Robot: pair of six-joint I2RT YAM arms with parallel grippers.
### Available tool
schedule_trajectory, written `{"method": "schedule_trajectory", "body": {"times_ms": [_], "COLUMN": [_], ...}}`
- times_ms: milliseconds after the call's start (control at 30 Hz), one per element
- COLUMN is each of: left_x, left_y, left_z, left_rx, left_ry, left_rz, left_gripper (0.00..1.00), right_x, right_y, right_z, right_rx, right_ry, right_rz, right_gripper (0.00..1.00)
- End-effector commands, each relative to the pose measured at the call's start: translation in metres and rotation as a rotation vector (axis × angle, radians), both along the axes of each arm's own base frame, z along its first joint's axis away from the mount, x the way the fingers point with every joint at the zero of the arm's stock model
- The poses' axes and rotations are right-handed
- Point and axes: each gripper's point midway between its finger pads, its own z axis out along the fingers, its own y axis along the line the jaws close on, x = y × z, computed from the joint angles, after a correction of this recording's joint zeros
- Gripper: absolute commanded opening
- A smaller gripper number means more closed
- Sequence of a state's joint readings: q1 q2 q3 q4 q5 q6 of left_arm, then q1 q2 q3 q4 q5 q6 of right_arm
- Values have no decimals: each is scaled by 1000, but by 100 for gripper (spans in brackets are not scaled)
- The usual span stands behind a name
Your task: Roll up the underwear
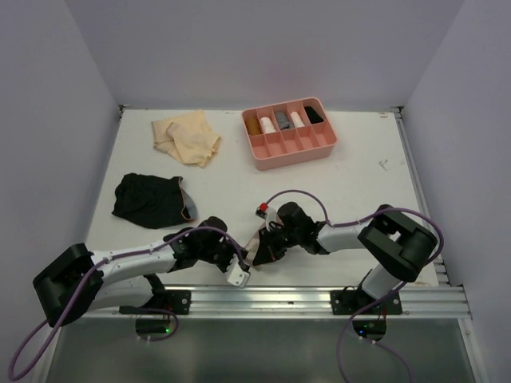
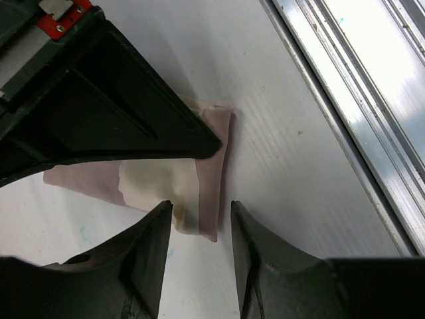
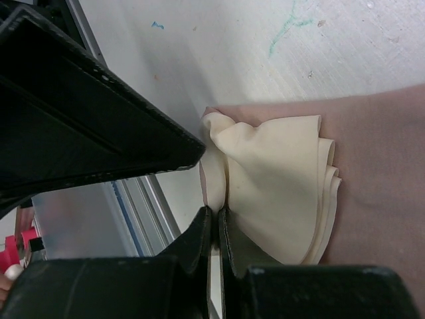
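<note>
Pink underwear (image 2: 207,176) lies just ahead of my left pincer (image 2: 200,209), standing apart; right pincer (image 3: 214,214) clamps its edge.

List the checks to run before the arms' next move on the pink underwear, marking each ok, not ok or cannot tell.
1. Right gripper shut on the pink underwear's cream fold: ok.
2. Left gripper open, its fingers either side of a corner: ok.
3. Roll formed in the pink underwear: not ok, folded only.
4. Black underwear and tan underwear apart from both arms: ok.
5. Cloth short of the metal rail: ok.
</note>
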State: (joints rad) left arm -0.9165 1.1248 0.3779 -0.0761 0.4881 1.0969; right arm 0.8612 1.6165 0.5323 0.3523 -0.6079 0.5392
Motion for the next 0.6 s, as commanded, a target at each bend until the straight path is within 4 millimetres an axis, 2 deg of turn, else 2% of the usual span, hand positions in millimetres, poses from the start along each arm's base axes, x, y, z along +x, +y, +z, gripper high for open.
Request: {"method": "schedule_trajectory", "body": {"times_ms": [0,167,200,233,267,333,367,400,433,467,500,533,567], "left_x": [7,6,8,3,3,-2,-4,-4,-10,-10,-11,-17,-16], "left_y": [-13,-9,-13,-8,-10,-4,-1,-2,6,7,10,19,20], "left_z": [3,-16,-13,-20,-19,-24,-27,-24,-29,-27,-28,-31,-31], "left_rx": [-38,35,35,73,82,134,157,166,211,225,244,284,303], "left_ry": [-59,-41,-47,-18,-12,22,34,39,71,73,82,109,118], "left_rz": [-31,-42,-46,-49,-64,-74,-80,-82,-88,-93,-90,-91,-84], "left_gripper": [43,38,38,36,29,22,15,11,7,0,0,0,0], "right_x": [-3,-4,-5,-3,-3,0,2,5,11,18,27,40,52], "right_y": [-2,-1,-1,1,-1,1,1,-3,-2,-9,-12,-13,-24], "right_z": [1,3,3,5,5,9,10,9,18,19,23,40,43], "right_rx": [14,21,18,22,17,20,15,-8,1,-22,-33,-17,-48], "right_ry": [12,7,10,2,0,-16,-30,-32,-60,-66,-89,-135,-147], "right_rz": [19,38,42,43,46,52,56,43,34,14,-17,-48,-91], "right_gripper": [0,0,0,0,0,0,4,19,25,30,38,41,43]}}
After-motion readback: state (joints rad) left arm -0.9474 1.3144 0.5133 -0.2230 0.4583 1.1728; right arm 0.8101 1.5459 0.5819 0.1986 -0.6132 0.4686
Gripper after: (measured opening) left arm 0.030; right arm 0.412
